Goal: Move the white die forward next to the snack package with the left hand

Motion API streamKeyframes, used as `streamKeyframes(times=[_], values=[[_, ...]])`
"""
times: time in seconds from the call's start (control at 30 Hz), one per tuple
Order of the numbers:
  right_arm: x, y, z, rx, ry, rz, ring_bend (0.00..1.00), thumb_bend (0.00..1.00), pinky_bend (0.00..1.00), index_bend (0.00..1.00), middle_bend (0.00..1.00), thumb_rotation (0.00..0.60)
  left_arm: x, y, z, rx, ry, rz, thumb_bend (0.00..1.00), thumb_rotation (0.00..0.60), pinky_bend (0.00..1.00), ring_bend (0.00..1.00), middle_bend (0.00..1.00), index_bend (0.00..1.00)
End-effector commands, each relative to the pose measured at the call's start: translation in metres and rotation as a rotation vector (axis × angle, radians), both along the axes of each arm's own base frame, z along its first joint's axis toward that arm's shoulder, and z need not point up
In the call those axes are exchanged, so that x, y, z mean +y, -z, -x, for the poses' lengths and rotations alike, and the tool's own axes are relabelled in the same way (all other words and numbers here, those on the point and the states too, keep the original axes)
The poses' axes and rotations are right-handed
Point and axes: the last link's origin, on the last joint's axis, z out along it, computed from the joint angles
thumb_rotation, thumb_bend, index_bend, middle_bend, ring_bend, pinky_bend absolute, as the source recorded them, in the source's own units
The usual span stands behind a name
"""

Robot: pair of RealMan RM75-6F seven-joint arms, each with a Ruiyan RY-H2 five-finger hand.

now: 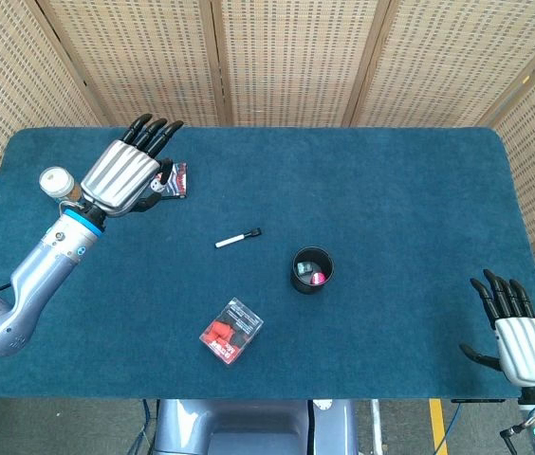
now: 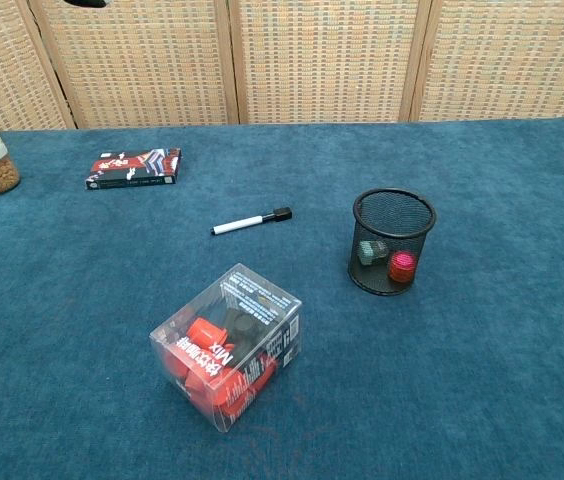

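My left hand (image 1: 127,177) is raised above the table's far left, back of the hand facing up, covering the left part of the red and black snack package (image 1: 175,180). The white die shows between that hand's thumb and index finger; it lies nowhere on the cloth. In the chest view the package (image 2: 134,167) lies flat and alone, and only a dark fingertip (image 2: 87,3) shows at the top edge. My right hand (image 1: 516,334) rests at the near right corner with fingers spread and nothing in it.
A white-lidded jar (image 1: 57,182) stands left of the package. A marker (image 1: 238,238) lies mid-table, a black mesh cup (image 1: 312,270) holds small items, and a clear box (image 1: 231,332) of red pieces sits near the front edge of the blue table (image 1: 391,190).
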Motion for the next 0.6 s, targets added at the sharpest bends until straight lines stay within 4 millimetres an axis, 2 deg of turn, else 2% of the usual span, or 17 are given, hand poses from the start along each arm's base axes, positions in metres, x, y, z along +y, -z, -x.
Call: streamKeyframes(times=[0.03, 0.1, 0.27, 0.37, 0.6], values=[[0.0001, 0.0003, -0.0003, 0.0, -0.001, 0.001, 0.0, 0.16, 0.0, 0.05, 0.0, 0.6, 0.0004, -0.0024, 0.0027, 0.011, -0.002, -0.008, 0.25, 0.6, 0.0, 0.0, 0.0, 0.58], [0.0, 0.0006, -0.0008, 0.0, -0.002, 0.0, 0.0, 0.16, 0.0, 0.05, 0.0, 0.6, 0.0002, -0.0031, 0.0041, 0.007, -0.005, -0.008, 0.2, 0.6, 0.0, 0.0, 0.0, 0.49], [0.0008, 0.0017, -0.002, 0.003, -0.008, -0.001, 0.0, 0.16, 0.0, 0.05, 0.0, 0.6, -0.0003, -0.0038, 0.0069, 0.008, -0.009, -0.008, 0.15, 0.6, 0.0, 0.0, 0.0, 0.37], [0.0007, 0.0014, -0.0021, 0.005, -0.008, 0.002, 0.0, 0.16, 0.0, 0.05, 0.0, 0.6, -0.0004, -0.0036, 0.0076, 0.011, -0.008, -0.012, 0.15, 0.6, 0.0, 0.0, 0.0, 0.34], [0.0005, 0.0006, -0.0012, 0.004, -0.004, 0.003, 0.0, 0.16, 0.0, 0.05, 0.0, 0.6, -0.0006, -0.0012, 0.0123, 0.017, -0.02, -0.01, 0.15, 0.6, 0.0, 0.0, 0.0, 0.34]])
